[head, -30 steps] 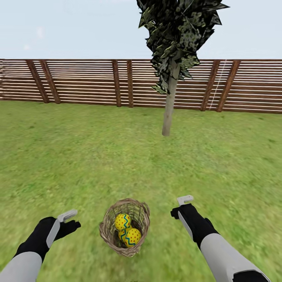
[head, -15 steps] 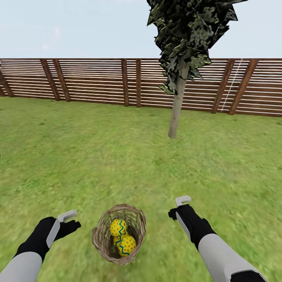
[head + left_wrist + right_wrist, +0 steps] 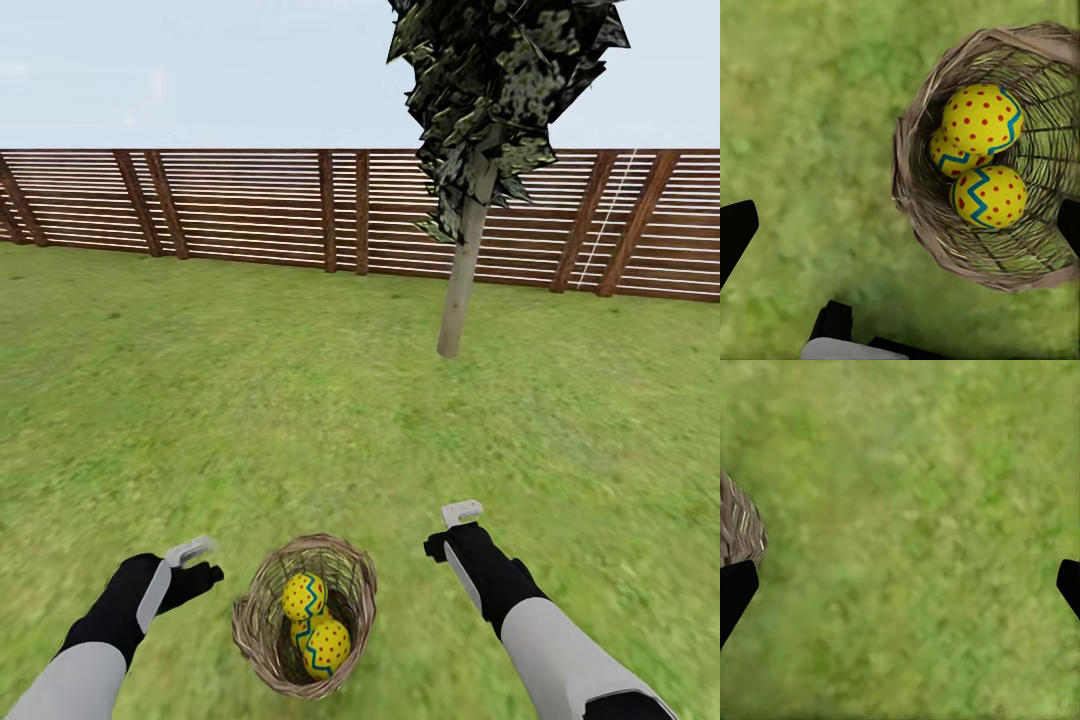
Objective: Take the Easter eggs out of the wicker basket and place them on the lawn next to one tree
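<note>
We see the lawn [image 3: 250,400] reaching a slatted wooden fence [image 3: 250,210], with the tree [image 3: 460,290] ahead to our right. The wicker basket [image 3: 262,630] sits between our arms, apparently holding all three Easter eggs [image 3: 982,120]. The left gripper [image 3: 195,562] and right gripper [image 3: 455,530] hover beside it, jaws spread, empty.

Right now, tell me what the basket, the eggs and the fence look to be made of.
The wicker basket looks like open-woven brown-grey wicker, matte; grass shows through its gaps. The Easter eggs look smooth and painted, yellow with red dots and a blue zigzag; what lies under the paint cannot be told. The fence looks like brown wooden slats on slanted posts.
</note>
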Motion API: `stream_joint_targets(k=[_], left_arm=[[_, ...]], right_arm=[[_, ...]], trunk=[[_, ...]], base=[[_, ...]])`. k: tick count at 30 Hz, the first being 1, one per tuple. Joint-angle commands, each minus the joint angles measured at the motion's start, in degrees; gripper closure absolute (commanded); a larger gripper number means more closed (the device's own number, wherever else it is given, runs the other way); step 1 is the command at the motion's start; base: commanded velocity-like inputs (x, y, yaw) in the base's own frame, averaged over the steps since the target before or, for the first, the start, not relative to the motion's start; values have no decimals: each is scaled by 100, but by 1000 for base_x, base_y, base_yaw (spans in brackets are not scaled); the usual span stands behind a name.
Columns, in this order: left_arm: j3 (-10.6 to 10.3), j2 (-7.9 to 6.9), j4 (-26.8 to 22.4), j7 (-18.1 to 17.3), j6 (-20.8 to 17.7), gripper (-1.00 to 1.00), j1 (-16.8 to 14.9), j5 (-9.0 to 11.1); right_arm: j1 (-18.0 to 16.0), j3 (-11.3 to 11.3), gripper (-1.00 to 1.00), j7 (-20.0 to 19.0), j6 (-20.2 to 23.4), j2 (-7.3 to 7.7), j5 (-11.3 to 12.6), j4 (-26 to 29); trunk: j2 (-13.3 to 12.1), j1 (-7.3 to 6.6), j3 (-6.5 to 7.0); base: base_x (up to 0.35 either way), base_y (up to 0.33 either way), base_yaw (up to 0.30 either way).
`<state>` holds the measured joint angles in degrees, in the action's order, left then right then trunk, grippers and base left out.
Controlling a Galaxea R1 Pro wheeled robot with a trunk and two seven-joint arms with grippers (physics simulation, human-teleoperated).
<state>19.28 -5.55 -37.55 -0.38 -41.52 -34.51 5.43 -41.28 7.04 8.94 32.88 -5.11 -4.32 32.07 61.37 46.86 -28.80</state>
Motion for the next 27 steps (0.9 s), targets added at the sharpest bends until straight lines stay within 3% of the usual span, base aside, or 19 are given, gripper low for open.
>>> stream_joint_targets(k=[1, 11, 23, 27], left_arm=[[7, 57, -11, 4, -199, -100, -3, 39], [6, 235, 3, 125, -224, -100, -3, 26], [13, 214, 25, 164, -57, -100, -134, 5], [11, 228, 58, 415, 59, -100, -150, 2]], right_arm=[[-6, 12, -100, 2, 44, 7, -43, 23], [-12, -5, -100, -15, 48, 23, -47, 82], [-100, -17, -100, -197, 39, 42, -47, 114], [-176, -18, -100, -207, 45, 50, -44, 107]], trunk=[[46, 23, -24], [447, 242, -204], [928, 506, -419], [1088, 594, -491]], base=[[0, 0, 0], [0, 0, 0], [0, 0, 0], [0, 0, 0]])
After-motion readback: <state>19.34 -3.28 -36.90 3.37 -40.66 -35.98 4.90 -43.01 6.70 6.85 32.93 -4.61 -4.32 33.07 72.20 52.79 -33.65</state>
